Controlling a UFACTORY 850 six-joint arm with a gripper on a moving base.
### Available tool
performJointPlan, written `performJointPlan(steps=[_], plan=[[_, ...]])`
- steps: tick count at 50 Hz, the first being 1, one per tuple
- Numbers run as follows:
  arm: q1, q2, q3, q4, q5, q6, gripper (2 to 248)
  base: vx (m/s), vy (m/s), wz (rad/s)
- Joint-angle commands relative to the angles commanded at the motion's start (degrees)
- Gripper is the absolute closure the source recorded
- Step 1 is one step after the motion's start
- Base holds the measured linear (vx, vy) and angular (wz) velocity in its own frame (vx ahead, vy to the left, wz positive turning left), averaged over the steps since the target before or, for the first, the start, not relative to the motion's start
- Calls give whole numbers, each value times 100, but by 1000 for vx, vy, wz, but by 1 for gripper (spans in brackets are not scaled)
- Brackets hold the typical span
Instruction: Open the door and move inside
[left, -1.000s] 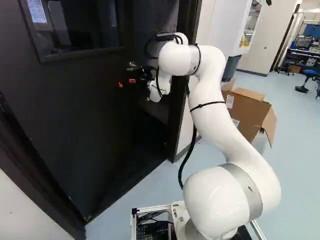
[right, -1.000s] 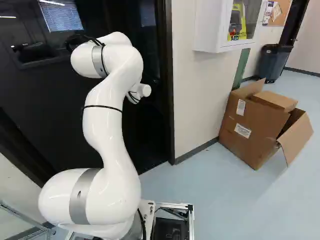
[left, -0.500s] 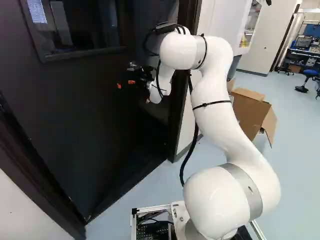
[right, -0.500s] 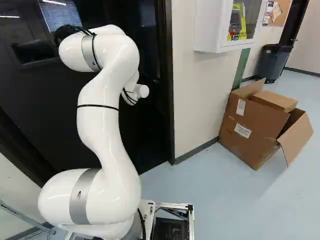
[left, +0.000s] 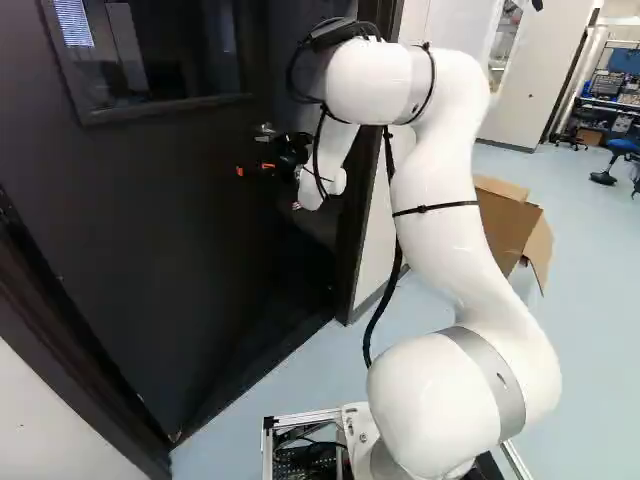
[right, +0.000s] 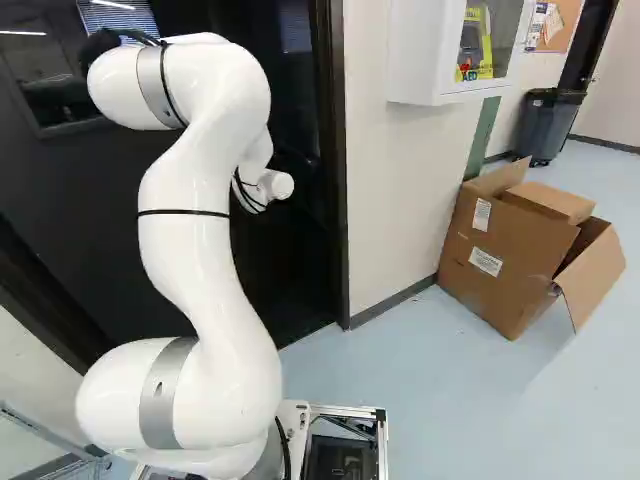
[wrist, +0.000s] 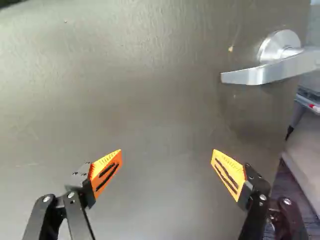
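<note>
In the dark frame (right: 337, 200), the door (wrist: 150, 95) looks ajar, its handle (wrist: 267, 71) clear of the spread, empty tool (wrist: 166, 150); widening and entering remain

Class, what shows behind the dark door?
Past the edge of the door, beside its handle, a strip shows grey surfaces and something small and red; the door hides the rest.

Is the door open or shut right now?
The door is open, at least partway: past its edge beside the lever handle, the wrist view shows part of the space beyond.
</note>
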Motion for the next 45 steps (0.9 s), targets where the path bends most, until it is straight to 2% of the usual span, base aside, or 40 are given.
performJointPlan(steps=[12, 27, 36, 45], plan=[[76, 262, 363, 673, -57, 0, 3, 0, 0, 0], [293, 342, 470, 1572, -61, 0, 3, 0, 0, 0], [386, 497, 677, 2108, -88, 0, 3, 0, 0, 0], [444, 706, 951, 2525, -144, -12, 3, 0, 0, 0]])
